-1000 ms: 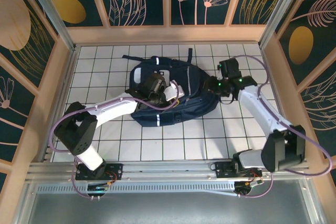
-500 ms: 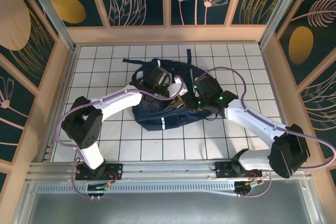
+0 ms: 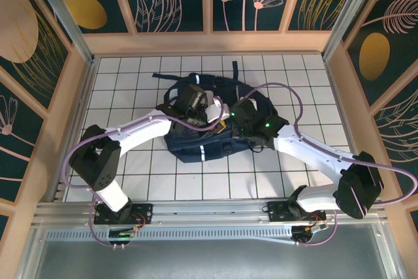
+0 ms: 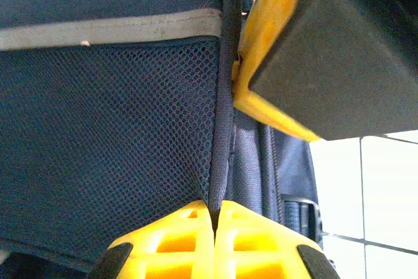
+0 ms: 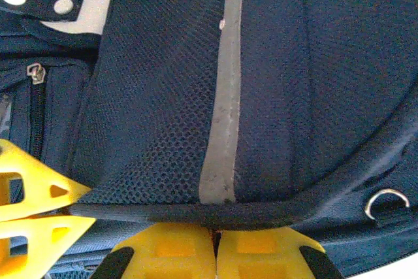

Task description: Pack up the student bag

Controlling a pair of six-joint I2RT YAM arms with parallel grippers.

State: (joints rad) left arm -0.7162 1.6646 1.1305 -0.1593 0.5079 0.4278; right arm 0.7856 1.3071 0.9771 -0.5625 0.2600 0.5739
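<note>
The student bag (image 3: 196, 145), dark navy with pale stripes, lies bunched in the middle of the gridded table. Both grippers meet above its top. My left gripper (image 3: 208, 110) is shut on a seam at the edge of the bag's mesh panel (image 4: 104, 129); the fabric runs down between its yellow fingertips (image 4: 189, 227). My right gripper (image 3: 231, 113) is shut on the dark bound rim of the same mesh pocket (image 5: 163, 96), just below a grey stripe (image 5: 219, 129). Each wrist view shows the other gripper's yellow fingers close by (image 4: 268, 37) (image 5: 32, 200).
The white gridded table (image 3: 130, 168) is boxed in by wooden walls on the left, right and far sides. Black bag straps (image 3: 163, 73) trail toward the far wall. A zipper pull (image 5: 34, 72) and a metal ring (image 5: 386, 202) sit on the bag.
My right arm swung left from the bag's right side to its middle and shut on the pocket rim. The left gripper barely moved, and the bag stayed bunched up.
</note>
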